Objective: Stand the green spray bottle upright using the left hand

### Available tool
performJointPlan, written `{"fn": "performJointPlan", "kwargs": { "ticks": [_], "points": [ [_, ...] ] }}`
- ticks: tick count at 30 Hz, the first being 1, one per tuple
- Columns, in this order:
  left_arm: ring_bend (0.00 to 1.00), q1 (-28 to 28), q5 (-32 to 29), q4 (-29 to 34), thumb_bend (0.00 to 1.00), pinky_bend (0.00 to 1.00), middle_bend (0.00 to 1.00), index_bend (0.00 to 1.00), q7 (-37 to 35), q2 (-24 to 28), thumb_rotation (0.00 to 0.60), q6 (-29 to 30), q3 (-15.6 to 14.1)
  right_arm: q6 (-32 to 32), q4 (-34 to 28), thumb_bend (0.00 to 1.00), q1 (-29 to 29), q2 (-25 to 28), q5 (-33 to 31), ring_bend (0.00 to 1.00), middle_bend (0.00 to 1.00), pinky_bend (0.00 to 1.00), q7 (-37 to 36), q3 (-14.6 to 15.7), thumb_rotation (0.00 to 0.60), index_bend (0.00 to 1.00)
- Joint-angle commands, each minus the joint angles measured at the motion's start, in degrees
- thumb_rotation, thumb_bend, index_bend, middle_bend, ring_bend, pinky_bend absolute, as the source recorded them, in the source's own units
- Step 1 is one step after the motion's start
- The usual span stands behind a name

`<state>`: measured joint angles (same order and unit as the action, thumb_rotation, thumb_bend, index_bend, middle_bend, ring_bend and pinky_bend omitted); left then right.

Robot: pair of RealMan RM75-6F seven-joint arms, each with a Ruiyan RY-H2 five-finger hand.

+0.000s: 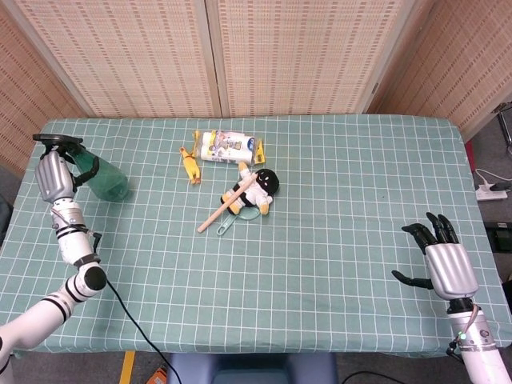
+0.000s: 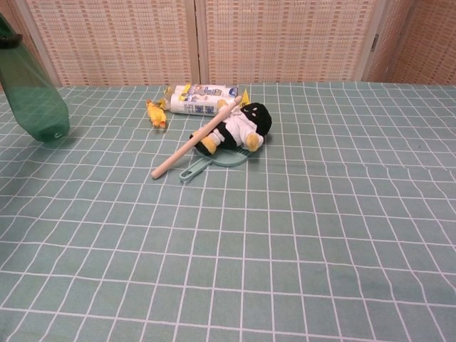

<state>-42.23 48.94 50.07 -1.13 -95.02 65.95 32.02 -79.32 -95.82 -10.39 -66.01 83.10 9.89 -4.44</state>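
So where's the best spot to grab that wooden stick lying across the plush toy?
Probably the wooden stick's bare lower half, from above, fingers across its width. That end slants out onto the cloth past the plush toy and the teal handle; the upper end lies close to the snack packet.

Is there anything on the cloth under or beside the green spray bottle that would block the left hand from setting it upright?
Nothing visible. The left hand holds the green spray bottle tilted over bare tablecloth; the yellow toy lies well apart.
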Motion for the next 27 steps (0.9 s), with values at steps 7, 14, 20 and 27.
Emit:
{"fn": "performJointPlan", "kwargs": {
  "ticks": [7, 14, 20, 27],
  "points": [
    [0.49, 0.2, 2.6, -2.3, 0.39, 0.22, 0.73, 0.45, -2.1, -2.9, 0.6, 0.8, -2.0, 0.0, 0.3, 0.0, 0.0, 0.2, 0.4, 0.0, 0.22, 0.01, -1.1, 0.1, 0.6, 0.24],
    [0.48, 0.7, 0.9, -0.4, 0.35, 0.22, 0.71, 0.43, -0.5, -2.4, 0.6, -1.4, -1.7, 0.1, 0.5, 0.0, 0.0, 0.3, 0.6, 0.0, 0.22, 0.01, -1.5, 0.1, 0.6, 0.24],
    [0.46, 1.2, 0.1, 0.8, 0.33, 0.2, 0.66, 0.38, -0.2, -1.9, 0.6, -2.5, -1.3, 0.2, 0.4, 0.0, -0.1, 0.3, 0.6, 0.0, 0.22, 0.01, -1.5, 0.1, 0.6, 0.24],
    [0.41, 1.8, -0.5, 2.8, 0.3, 0.16, 0.55, 0.26, 0.0, -0.8, 0.6, -3.8, -1.4, 0.2, 0.4, 0.0, -0.1, 0.3, 0.6, 0.0, 0.22, 0.01, -1.5, 0.1, 0.6, 0.24]
  ]
}}
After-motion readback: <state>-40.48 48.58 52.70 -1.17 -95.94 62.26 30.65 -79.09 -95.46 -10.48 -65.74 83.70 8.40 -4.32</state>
